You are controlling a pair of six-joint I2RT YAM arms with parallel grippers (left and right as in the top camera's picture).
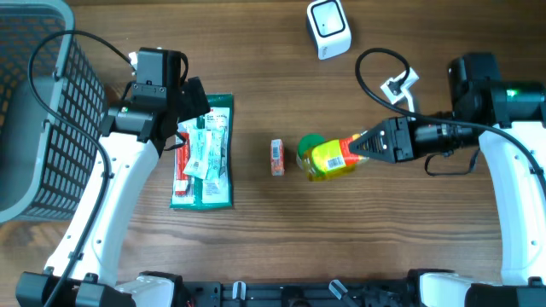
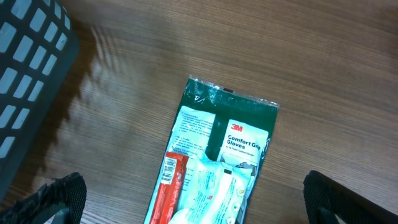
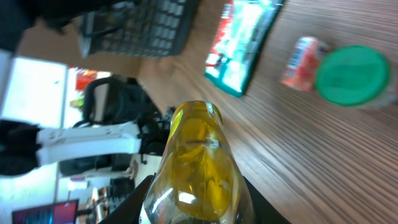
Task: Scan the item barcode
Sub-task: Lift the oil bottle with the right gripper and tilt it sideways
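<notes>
My right gripper (image 1: pixel 353 146) is shut on a bottle of yellow liquid (image 1: pixel 333 159), holding it on its side well above the table; a white label with a barcode faces up. In the right wrist view the bottle (image 3: pixel 198 158) fills the space between the two black fingers (image 3: pixel 135 200). The white scanner (image 1: pixel 328 28) stands at the back of the table, well away from the bottle. My left gripper (image 1: pixel 189 107) hangs open over a green glove package (image 2: pixel 230 134), with nothing between its wide-spread fingertips (image 2: pixel 61 198).
A green-lidded jar (image 1: pixel 309 147) sits right beside the bottle, and a small orange pack (image 1: pixel 277 158) lies left of it. A red tube (image 2: pixel 169 186) and a white pouch lie on the glove package. A grey basket (image 1: pixel 38 111) stands at the left edge.
</notes>
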